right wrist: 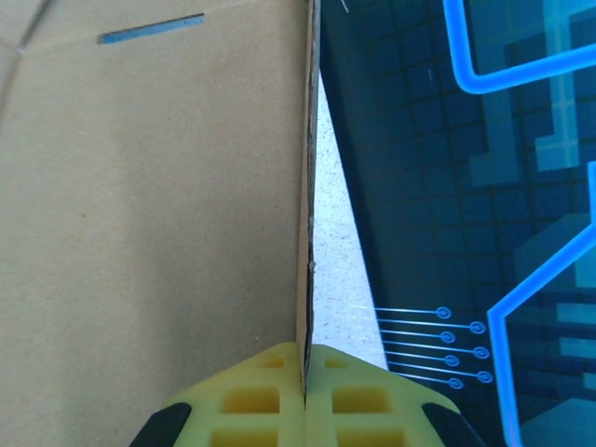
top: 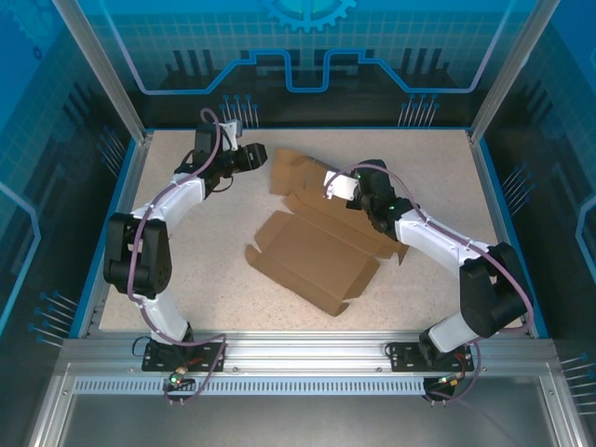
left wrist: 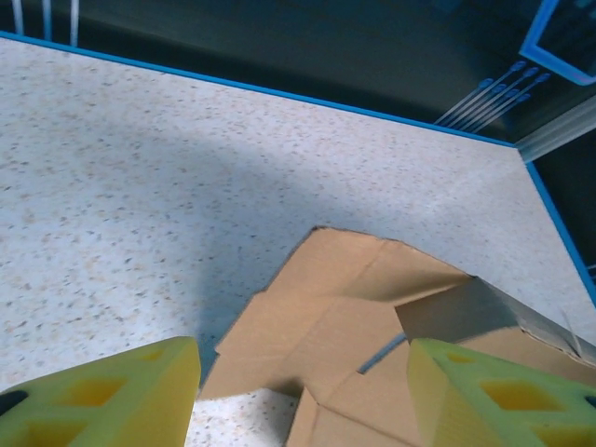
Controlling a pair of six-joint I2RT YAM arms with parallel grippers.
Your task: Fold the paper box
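The right gripper [right wrist: 305, 377] has its yellow fingers pinched tight on an upright edge of the paper box [top: 312, 251], with the brown panel spreading to its left. The left gripper [left wrist: 303, 382] hangs with its fingers spread and nothing between them. A box flap lies just below and ahead of it on the speckled table [top: 205, 242].

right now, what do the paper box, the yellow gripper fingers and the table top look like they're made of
The paper box looks like brown cardboard, likely corrugated: matte, with raw cut edges and pressed creases.
The gripper fingers are dull yellow with square pockets, probably printed plastic or rubber; I can't tell which.
The table has a smooth off-white speckled top, likely stone-look laminate.
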